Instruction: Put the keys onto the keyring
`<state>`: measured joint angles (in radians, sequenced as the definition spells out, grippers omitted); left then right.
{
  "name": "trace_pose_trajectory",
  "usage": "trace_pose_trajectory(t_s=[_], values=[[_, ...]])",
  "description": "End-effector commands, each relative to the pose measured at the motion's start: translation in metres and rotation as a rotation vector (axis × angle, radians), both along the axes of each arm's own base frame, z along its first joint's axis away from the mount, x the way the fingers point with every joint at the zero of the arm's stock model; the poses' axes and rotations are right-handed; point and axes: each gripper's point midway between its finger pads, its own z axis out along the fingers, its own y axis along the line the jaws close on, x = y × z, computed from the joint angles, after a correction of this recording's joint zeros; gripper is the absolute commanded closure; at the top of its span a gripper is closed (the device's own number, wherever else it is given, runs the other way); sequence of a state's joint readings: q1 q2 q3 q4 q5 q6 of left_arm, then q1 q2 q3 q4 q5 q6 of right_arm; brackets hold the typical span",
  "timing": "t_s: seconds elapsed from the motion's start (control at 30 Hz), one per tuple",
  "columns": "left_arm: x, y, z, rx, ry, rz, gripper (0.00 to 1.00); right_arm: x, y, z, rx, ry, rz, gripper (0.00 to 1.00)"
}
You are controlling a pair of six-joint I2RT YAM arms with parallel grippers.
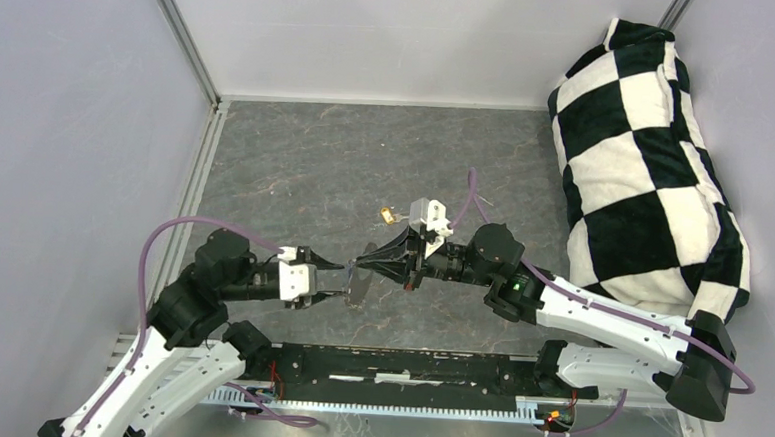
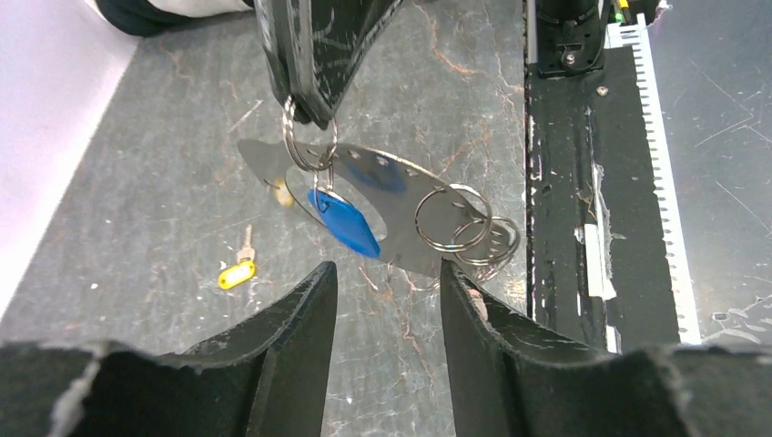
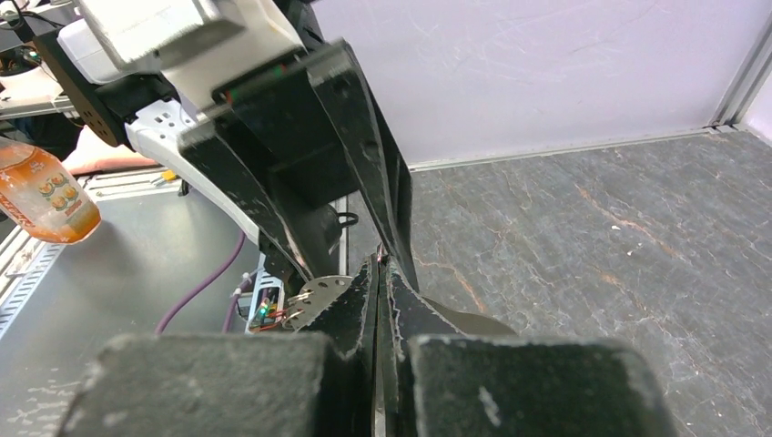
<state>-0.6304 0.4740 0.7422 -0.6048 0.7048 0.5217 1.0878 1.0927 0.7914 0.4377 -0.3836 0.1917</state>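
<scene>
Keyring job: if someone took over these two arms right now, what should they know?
Right hand: shut on the keyring, holding it off the table.
Left hand: open, empty, facing the keyring.
Blue key: seems to hang on the keyring already.
Yellow key: lying on the table, apart from both hands.
Left to do: pick up the yellow key and thread it on.

Right end effector [image 2: 308, 109] pinches keyring [image 2: 398, 218]; blue key [image 2: 346, 223] hangs; yellow key [image 2: 237, 271] on table [image 2: 137, 209].
</scene>
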Motion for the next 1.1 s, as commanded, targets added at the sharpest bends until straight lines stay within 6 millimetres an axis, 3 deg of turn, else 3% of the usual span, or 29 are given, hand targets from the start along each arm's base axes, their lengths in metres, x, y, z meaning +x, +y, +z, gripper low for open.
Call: trace_pose_trajectory(t_s=[0.0, 0.17, 0.5, 0.8, 0.97, 1.07], values=[[-0.004, 0.009, 0.034, -0.023, -0.099, 0.013, 0.47, -0.003, -0.005, 0.033, 0.095, -0.065, 0.009, 1.00], [-0.003, 0.005, 0.059, -0.087, -0.083, 0.029, 0.47, -0.010, -0.003, 0.031, 0.084, -0.073, 0.055, 1.00], [0.000, -0.012, 0.068, -0.149, 0.006, -0.004, 0.64, -0.016, 0.005, 0.026, 0.036, -0.079, 0.120, 1.00], [-0.010, -0.017, 0.064, -0.155, 0.068, -0.064, 0.74, -0.015, 0.007, 0.025, 0.030, -0.082, 0.117, 1.00], [-0.012, -0.016, 0.058, -0.138, 0.070, -0.072, 0.91, -0.014, 0.006, 0.026, 0.031, -0.085, 0.109, 0.99], [-0.012, -0.014, 0.049, -0.108, 0.079, -0.065, 0.91, -0.012, 0.004, 0.028, 0.035, -0.094, 0.094, 1.00]])
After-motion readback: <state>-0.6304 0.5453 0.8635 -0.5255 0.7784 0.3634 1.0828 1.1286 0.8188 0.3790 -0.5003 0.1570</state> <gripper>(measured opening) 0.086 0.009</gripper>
